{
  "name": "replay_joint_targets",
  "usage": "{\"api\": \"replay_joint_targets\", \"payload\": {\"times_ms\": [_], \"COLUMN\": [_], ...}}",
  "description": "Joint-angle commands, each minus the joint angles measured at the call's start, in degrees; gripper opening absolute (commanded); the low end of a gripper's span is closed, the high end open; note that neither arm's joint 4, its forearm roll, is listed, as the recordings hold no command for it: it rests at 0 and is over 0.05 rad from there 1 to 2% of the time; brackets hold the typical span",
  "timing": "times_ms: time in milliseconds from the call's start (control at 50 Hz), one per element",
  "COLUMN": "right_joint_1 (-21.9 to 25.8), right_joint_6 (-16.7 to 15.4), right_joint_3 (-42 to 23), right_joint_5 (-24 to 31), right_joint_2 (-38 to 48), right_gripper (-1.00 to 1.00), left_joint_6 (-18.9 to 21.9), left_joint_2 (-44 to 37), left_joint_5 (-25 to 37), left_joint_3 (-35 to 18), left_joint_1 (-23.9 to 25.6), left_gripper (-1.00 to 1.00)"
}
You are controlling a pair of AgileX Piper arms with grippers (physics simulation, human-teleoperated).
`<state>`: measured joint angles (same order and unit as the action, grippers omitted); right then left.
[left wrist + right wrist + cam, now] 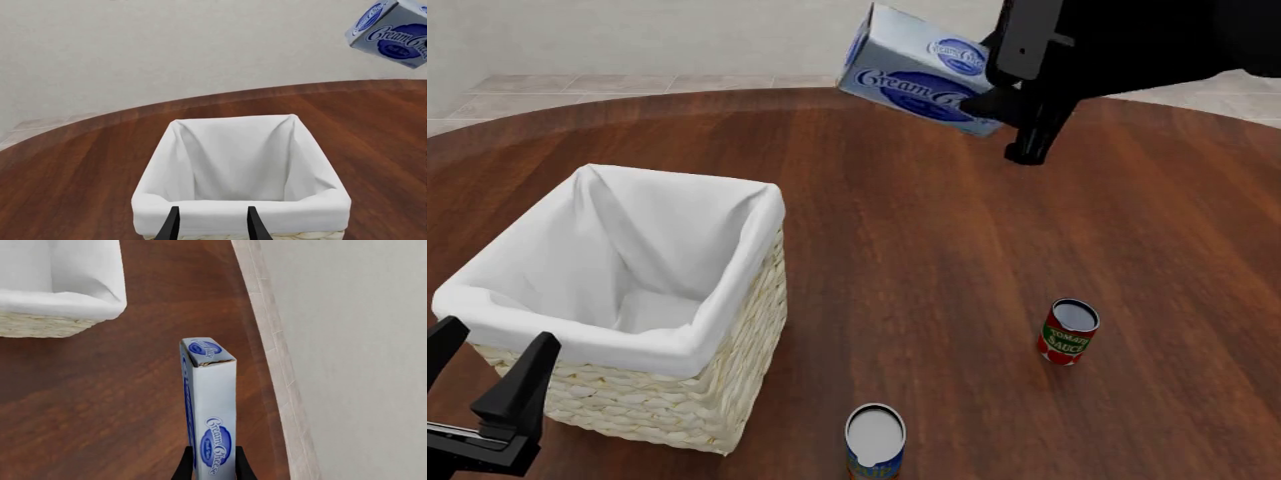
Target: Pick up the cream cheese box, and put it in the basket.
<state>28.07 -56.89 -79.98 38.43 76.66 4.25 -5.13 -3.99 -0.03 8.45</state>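
The cream cheese box [918, 72] reads "Cream Cheese" in white script. The right tool [1004, 100] grips it in the air. The left tool [212, 222] is released beside the basket [714, 400].

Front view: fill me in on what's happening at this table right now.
The right gripper holds the cream cheese box in the air above the far part of the table, off to the side of the basket and not yet over it. The basket is lined with white cloth, and nothing shows inside it. The left gripper is open beside the basket's near edge, holding nothing. Two cans stand on the table: a red-labelled can and a blue-labelled can nearer the camera.
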Motion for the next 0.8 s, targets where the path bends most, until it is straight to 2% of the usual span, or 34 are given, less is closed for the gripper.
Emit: {"api": "replay_joint_targets", "payload": {"times_ms": [20, 60, 140, 240, 280, 320, 440, 540, 560, 580, 620, 700, 800], "right_joint_1": [6.5, 7.9, 10.6, 12.0, 15.3, 16.4, 19.0, 21.4, 22.4, 22.4, 22.8, 23.7, 24.3], "right_joint_6": [4.8, 3.2, 2.7, 2.0, 1.1, 0.9, 0.8, -0.6, 1.3, 1.3, 0.5, 0.5, -1.3], "right_joint_3": [-19.0, -19.6, -22.8, -23.2, -23.8, -24.6, -25.4, -22.9, -25.8, -26.0, -26.5, -33.1, -37.4], "right_joint_5": [13.5, 13.6, 14.9, 15.2, 15.5, 15.8, 15.6, 13.8, 14.8, 14.9, 14.8, 17.4, 18.5], "right_joint_2": [2.3, 2.7, 5.0, 6.0, 8.3, 9.9, 13.1, 14.5, 16.7, 16.8, 18.0, 22.1, 25.8], "right_gripper": [-1.0, -1.0, -1.0, -1.0, -1.0, -1.0, -1.0, -1.0, -1.0, -1.0, -1.0, -1.0, -1.0], "left_joint_6": [-0.2, -0.3, -0.4, -0.6, -0.6, -0.7, -1.1, -1.1, -1.3, -1.3, -1.3, -1.5, -1.5], "left_joint_2": [0.8, 1.1, 1.6, 1.9, 2.0, 2.2, 2.9, 3.4, 3.6, 3.6, 3.6, 3.6, 3.7], "left_joint_5": [0.5, 0.6, 0.9, 1.1, 1.1, 1.2, 1.6, 1.8, 1.8, 1.8, 1.9, 1.9, 1.9], "left_joint_3": [0.0, 0.0, 0.0, 0.0, 0.0, 0.0, 0.0, 0.0, 0.0, 0.0, 0.0, 0.0, 0.0], "left_joint_1": [0.3, 0.4, 0.4, 0.4, 0.6, 0.7, 0.6, 0.6, 0.7, 0.7, 0.8, 0.6, 0.7], "left_gripper": [1.0, 1.0, 1.0, 1.0, 1.0, 1.0, 1.0, 1.0, 1.0, 1.0, 1.0, 1.0, 1.0]}}
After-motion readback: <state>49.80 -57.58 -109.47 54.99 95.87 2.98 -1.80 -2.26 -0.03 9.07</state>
